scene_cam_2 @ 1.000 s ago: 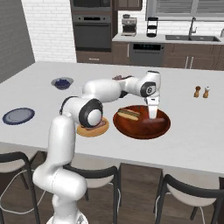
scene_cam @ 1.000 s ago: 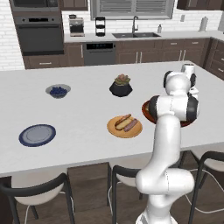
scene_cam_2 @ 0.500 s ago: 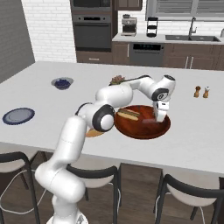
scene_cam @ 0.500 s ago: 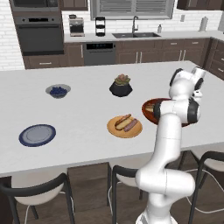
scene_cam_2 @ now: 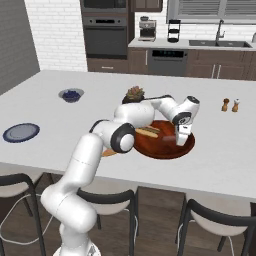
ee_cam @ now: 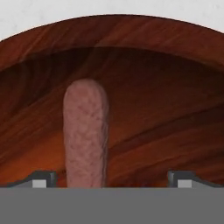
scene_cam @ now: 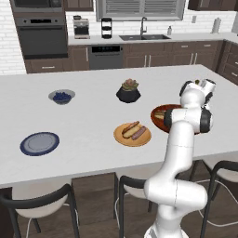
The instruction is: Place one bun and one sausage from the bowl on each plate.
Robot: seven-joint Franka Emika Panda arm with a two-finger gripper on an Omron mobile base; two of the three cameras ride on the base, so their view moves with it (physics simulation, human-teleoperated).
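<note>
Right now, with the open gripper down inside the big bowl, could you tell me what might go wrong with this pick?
1. In the hand view the sausage lies nearer one fingertip than the other, so the open gripper may close off-centre and roll or pinch it out.
2. The bowl slopes, so the sausage could slide as the fingers touch it.
3. The grey-blue plate stands empty far across the counter, a long carry in which a weak grip could drop the sausage.
</note>
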